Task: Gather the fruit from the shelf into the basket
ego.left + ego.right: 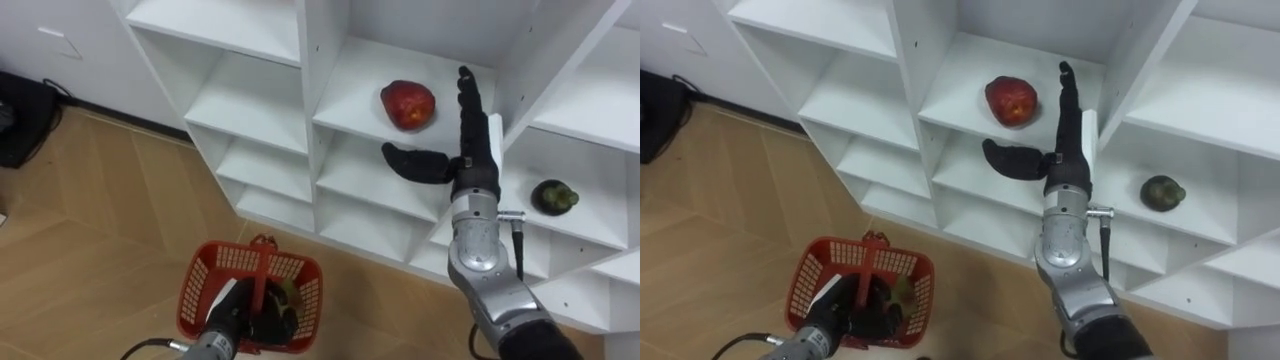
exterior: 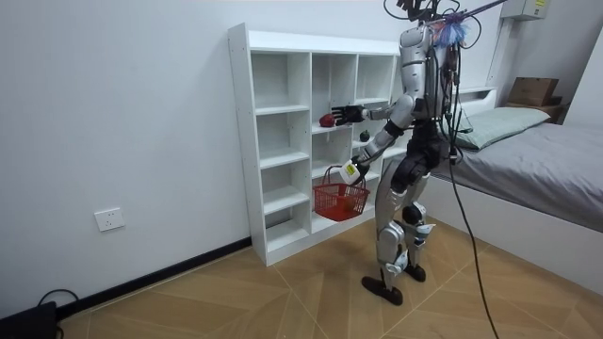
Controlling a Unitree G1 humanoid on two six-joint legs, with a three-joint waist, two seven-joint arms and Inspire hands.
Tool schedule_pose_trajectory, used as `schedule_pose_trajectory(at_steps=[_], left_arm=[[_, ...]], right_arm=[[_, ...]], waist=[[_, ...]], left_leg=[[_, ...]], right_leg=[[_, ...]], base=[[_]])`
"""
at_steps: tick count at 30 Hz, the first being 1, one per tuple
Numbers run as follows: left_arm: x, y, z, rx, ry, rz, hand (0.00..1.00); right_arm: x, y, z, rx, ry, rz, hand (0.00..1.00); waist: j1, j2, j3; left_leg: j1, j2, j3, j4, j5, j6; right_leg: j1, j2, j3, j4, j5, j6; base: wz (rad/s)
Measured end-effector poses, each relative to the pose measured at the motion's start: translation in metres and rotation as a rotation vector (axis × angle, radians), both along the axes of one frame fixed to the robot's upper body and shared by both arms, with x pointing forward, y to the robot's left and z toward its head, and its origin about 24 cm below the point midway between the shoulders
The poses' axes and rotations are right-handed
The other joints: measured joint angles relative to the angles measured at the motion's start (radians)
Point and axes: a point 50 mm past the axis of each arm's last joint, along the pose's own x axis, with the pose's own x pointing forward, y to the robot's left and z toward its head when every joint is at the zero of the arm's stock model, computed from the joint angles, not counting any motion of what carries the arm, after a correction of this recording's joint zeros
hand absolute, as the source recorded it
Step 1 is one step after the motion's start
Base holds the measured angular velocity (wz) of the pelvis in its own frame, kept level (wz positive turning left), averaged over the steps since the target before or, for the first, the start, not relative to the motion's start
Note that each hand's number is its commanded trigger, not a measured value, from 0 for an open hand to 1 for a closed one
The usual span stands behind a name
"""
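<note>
Presently the robot stands facing the white closet (image 1: 310,90) on the wood floor (image 1: 90,220), with a bed (image 2: 546,151) behind it at the room view's right. Its right hand (image 1: 474,150) is raised into the middle column of compartments. The fingers are straight and point to twelve o'clock, the thumb is spread wide toward nine o'clock, and the hand is released, holding nothing. A red fruit (image 1: 407,104) lies on the shelf board (image 1: 350,90) at about ten o'clock from that hand, near the fingers but apart from them. A dark green fruit (image 1: 553,196) sits in the next compartment over, at about four o'clock from the hand and well apart from it.

Down at seven o'clock, the left hand (image 1: 232,318) is clenched on the upright handle of a red mesh basket (image 1: 205,275), which hangs above the floor in front of the closet's lower shelves. Something greenish (image 1: 287,296) lies inside the basket beside the hand; what it is cannot be told.
</note>
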Motion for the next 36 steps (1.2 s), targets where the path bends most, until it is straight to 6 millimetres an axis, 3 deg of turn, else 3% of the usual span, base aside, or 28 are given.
schedule_pose_trajectory(at_steps=[11,16,36], left_arm=[[0.000,-0.001,0.000,-0.007,0.002,-0.010,1.00],[0.001,-0.001,0.000,-0.008,0.001,-0.015,1.00],[0.009,-0.003,0.004,-0.010,-0.022,-0.022,1.00]], right_arm=[[0.001,0.000,0.002,0.000,-0.008,-0.010,0.00],[0.003,-0.001,0.004,0.001,-0.016,-0.010,0.00],[0.018,-0.008,0.010,-0.048,-0.016,-0.025,0.00]], waist=[[0.001,-0.009,0.0053],[0.002,-0.021,0.0122],[0.018,-0.020,0.0117]], left_leg=[[-0.005,0.000,0.000,-0.002,0.000,0.000],[-0.007,0.000,-0.004,-0.001,0.000,0.000],[-0.038,0.001,-0.006,0.008,0.000,0.001]], right_leg=[[-0.005,-0.001,0.001,0.001,-0.005,0.000],[-0.005,0.000,0.000,0.001,-0.007,0.000],[-0.036,-0.001,-0.008,0.011,-0.005,-0.003]], base=[[0.00],[0.00],[0.00]])
